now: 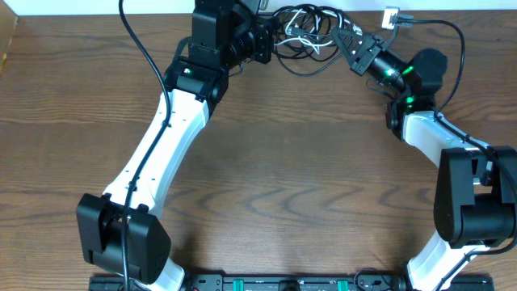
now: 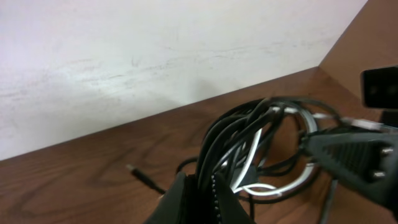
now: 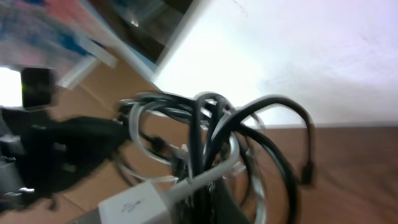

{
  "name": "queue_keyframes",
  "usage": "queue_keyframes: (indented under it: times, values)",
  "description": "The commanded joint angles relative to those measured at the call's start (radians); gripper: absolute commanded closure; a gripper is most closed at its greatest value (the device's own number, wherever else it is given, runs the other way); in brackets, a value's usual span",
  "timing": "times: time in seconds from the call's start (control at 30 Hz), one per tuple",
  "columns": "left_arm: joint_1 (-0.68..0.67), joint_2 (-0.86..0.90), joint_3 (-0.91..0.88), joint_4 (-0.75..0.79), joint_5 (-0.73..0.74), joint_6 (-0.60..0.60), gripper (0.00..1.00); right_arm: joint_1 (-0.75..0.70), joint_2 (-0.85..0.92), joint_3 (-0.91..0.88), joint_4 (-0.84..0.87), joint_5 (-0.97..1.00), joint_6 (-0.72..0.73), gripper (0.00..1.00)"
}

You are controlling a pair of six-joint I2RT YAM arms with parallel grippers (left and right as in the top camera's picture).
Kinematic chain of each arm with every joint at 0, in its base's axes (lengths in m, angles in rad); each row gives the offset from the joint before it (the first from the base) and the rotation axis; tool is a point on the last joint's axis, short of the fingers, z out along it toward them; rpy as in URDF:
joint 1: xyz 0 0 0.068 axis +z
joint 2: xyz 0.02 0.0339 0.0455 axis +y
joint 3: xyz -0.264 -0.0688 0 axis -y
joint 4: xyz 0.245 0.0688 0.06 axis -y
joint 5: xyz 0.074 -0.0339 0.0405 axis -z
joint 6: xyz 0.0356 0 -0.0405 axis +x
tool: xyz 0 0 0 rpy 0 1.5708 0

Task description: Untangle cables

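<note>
Left jaws: nearest the left wrist camera, at 6 o'clock in its view; left gripper (image 2: 205, 199) pressed together on a bunch of black strands of the cables (image 2: 261, 146); the pinch takes several cords at once, not one.
Right jaws: right gripper (image 3: 205, 186) shut beside the same bundle from the other side; black loops and a white strand rise in front of it; picture blurred, so whether a thin cord is caught cannot be told.
Cables: one knotted clump at 12 o'clock above the desk (image 1: 266, 162) in the overhead view, at the far edge by the wall, hanging between the two grippers (image 1: 271, 40) and (image 1: 355, 50); mostly black, one white cord looping through.
Loose ends: a small black plug (image 2: 142, 175) hangs above the desk at 9 o'clock of the clump in the left wrist view; a white plug (image 3: 134, 208) sits at 6 o'clock in the right wrist view; another black end (image 3: 306, 171) dangles at 3 o'clock.
Step in hand: likely parting the clump with both grippers.
Doing it well: draw the arms apart slowly, left toward 9, right toward 3; watch whether loops open or cinch; if they tighten, ease off and re-grip a single strand near a free plug; feed that end back through the loops.
Risk: a many-cord pinch may drag the whole knot along; the wall leaves little room at 12.
</note>
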Motion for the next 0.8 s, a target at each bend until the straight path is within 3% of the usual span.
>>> queue_keyframes:
  times: [0.0, 0.17, 0.33, 0.77]
  values:
    - [0.009, 0.0, -0.006, 0.011, -0.025, -0.035, 0.92, -0.024, -0.011, 0.012, -0.103, 0.064, -0.163, 0.99]
    - [0.025, 0.0, -0.006, -0.002, -0.025, -0.035, 0.92, -0.076, -0.011, 0.012, -0.343, 0.127, -0.227, 0.99]
    - [0.069, 0.0, -0.006, -0.053, -0.025, -0.035, 0.92, -0.135, -0.011, 0.012, -0.461, 0.126, -0.237, 0.99]
    - [0.147, 0.0, -0.006, -0.146, -0.026, -0.034, 0.92, -0.164, -0.011, 0.012, -0.511, 0.13, -0.236, 0.99]
